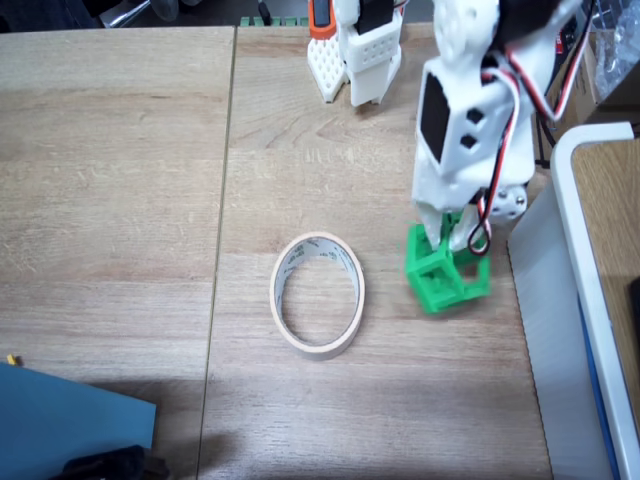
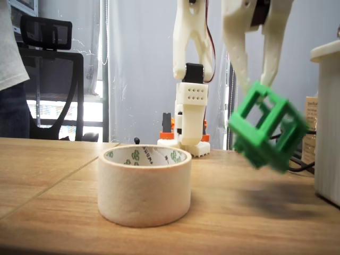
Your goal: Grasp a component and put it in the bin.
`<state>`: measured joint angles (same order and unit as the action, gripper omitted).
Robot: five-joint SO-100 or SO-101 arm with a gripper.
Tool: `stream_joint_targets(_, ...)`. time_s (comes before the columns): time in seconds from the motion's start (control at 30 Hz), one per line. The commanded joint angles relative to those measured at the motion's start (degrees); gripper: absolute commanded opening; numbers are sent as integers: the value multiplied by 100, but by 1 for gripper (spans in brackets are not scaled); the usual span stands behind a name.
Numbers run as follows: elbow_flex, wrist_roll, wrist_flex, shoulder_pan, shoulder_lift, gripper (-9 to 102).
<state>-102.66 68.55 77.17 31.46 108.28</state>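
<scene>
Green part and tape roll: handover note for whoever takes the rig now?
Gripper: shut on the green component, holding it tilted and clear of the table.
Tape-roll bin: upright on the table, nothing in it; in the fixed view from above it lies left of the component, apart from it.
Done: grasp and lift.
Left: carry the component over the ring, lower it inside, open and back away.

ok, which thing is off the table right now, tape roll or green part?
The green part, tilted in the hand; the tape roll sits flat.
</scene>
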Motion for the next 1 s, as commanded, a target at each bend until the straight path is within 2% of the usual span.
stream_joint_targets(0.0, 149, -44, 79, -97, 738, 0)
stream_joint_targets(0.53, 149, 53, 9, -2162, 1345, 0)
stream_joint_targets(0.97, 149, 62, 9, -3366, 1327, 0)
